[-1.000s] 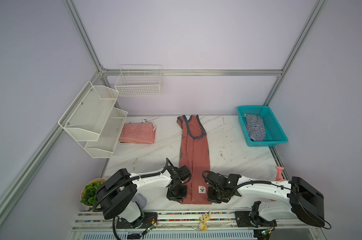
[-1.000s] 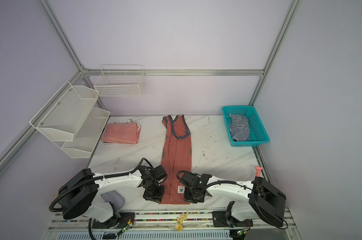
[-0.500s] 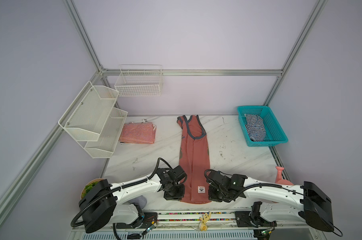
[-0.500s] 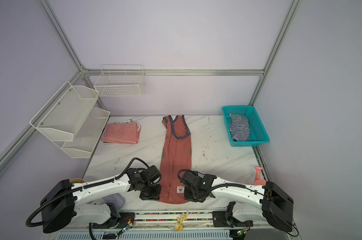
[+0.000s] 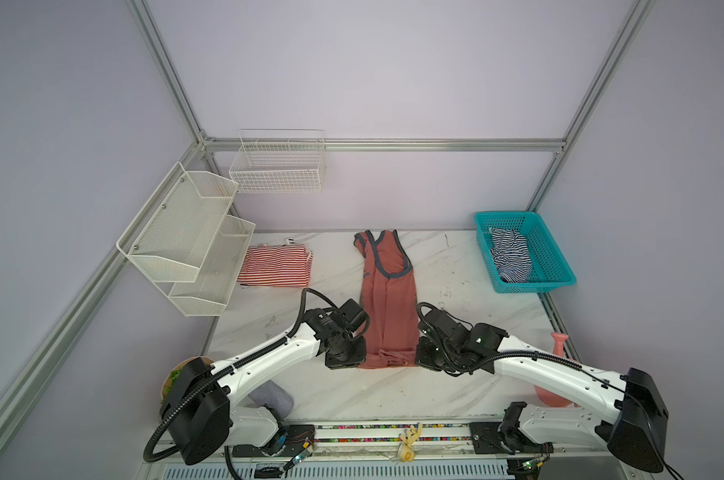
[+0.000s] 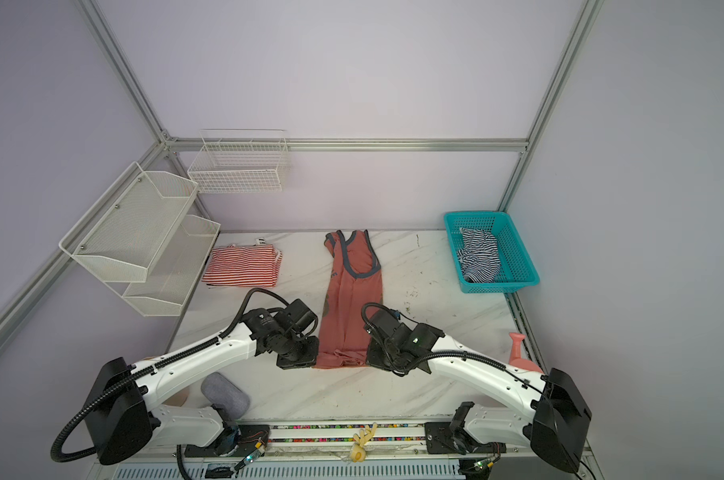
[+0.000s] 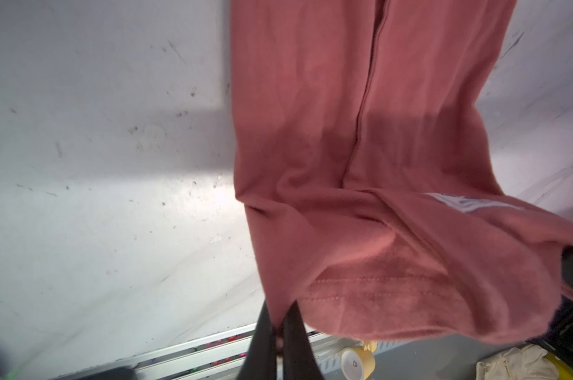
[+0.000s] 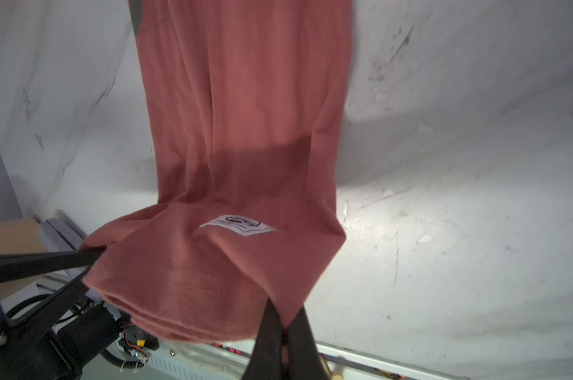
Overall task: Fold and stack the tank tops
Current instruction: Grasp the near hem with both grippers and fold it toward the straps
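A salmon-red tank top (image 5: 387,307) (image 6: 352,307) with dark grey trim lies folded lengthwise down the middle of the marble table. Its near hem is raised off the table. My left gripper (image 5: 354,361) (image 7: 278,324) is shut on the hem's left corner. On the right corner my right gripper (image 5: 424,359) (image 8: 286,320) is shut too. A white label (image 8: 237,225) shows near the lifted hem. A red-and-white striped tank top (image 5: 275,266) lies folded at the back left. The navy-and-white striped tank top (image 5: 509,259) lies crumpled in a teal basket (image 5: 534,286).
White mesh shelves (image 5: 185,237) and a wire basket (image 5: 277,166) hang on the left and back walls. A pink watering can (image 5: 555,353) stands at the table's right edge behind my right arm. A grey roll (image 5: 271,397) lies at the front left.
Both grippers have moved away from the table's front edge towards the back, carrying the salmon top's hem up with them. The striped tops have not moved.
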Robot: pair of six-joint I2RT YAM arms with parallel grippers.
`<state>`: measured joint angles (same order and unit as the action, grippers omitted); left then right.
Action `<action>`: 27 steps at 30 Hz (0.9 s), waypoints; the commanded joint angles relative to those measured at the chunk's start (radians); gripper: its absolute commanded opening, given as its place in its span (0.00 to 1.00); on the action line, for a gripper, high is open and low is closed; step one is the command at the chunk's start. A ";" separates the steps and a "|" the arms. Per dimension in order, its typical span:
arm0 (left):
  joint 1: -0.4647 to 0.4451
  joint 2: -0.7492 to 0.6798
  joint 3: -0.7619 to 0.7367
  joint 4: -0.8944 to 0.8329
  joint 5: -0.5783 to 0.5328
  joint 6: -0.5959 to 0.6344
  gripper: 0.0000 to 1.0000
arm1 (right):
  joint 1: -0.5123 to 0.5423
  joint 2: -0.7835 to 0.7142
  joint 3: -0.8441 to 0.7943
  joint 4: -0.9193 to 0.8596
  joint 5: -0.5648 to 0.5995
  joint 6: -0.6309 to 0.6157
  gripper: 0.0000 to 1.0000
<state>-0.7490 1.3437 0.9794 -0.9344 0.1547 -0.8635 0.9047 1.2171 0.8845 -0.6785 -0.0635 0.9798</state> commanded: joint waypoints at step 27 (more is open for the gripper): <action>0.340 0.686 0.802 0.005 0.099 0.351 0.00 | -0.497 0.757 0.651 0.082 -0.185 -0.584 0.00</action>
<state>-0.4221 2.0201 1.6745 -0.9287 0.2157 -0.5426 0.4236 1.9575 1.5032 -0.5911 -0.2234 0.4339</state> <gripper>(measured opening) 0.048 0.052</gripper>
